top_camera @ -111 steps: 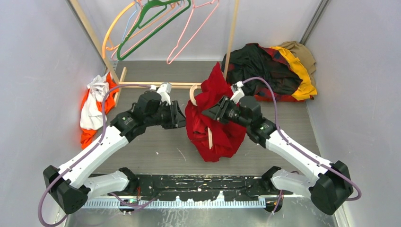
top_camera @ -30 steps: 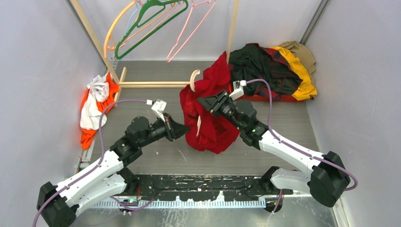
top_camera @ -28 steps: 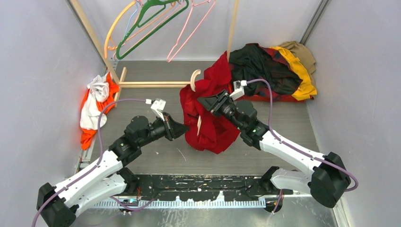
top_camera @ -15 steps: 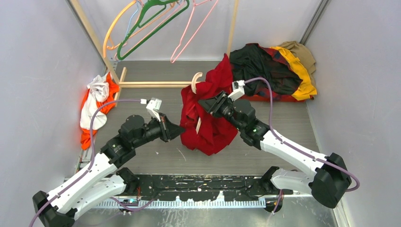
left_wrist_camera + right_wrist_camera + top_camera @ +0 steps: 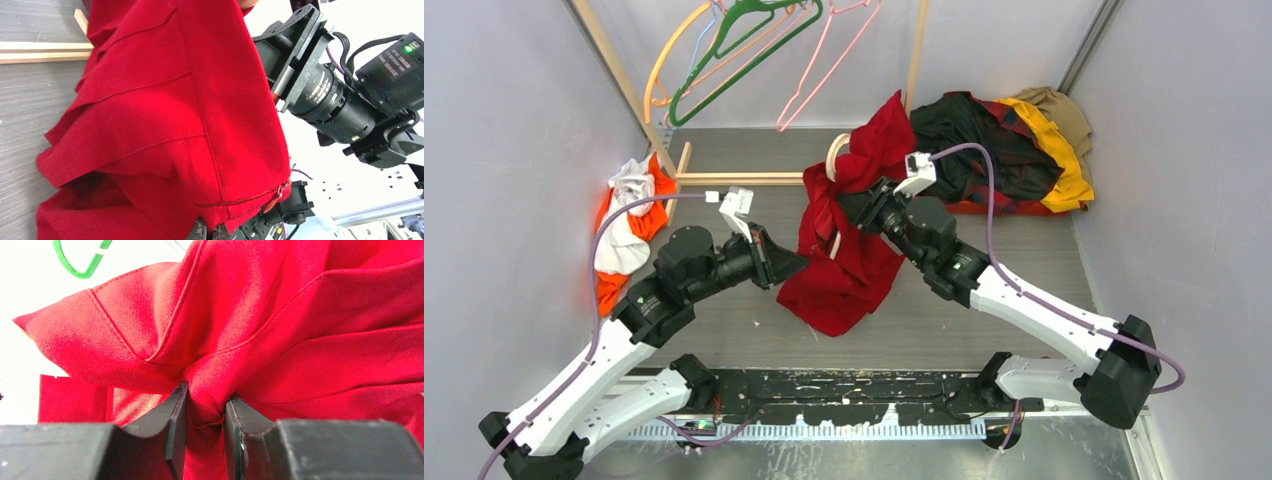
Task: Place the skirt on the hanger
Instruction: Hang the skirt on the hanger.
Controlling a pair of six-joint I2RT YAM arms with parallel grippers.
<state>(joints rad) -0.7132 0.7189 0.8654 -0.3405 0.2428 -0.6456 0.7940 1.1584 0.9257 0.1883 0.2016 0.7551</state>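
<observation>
Overhead view looking down, both wrist views close (sharing the skirt (image 5: 844, 270))

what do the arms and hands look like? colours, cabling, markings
left arm and right arm: white link shells, black joints. left hand and right hand: black, tapered fingers. A purple cable runs along each arm from a white wrist mount. green light on the right arm.
</observation>
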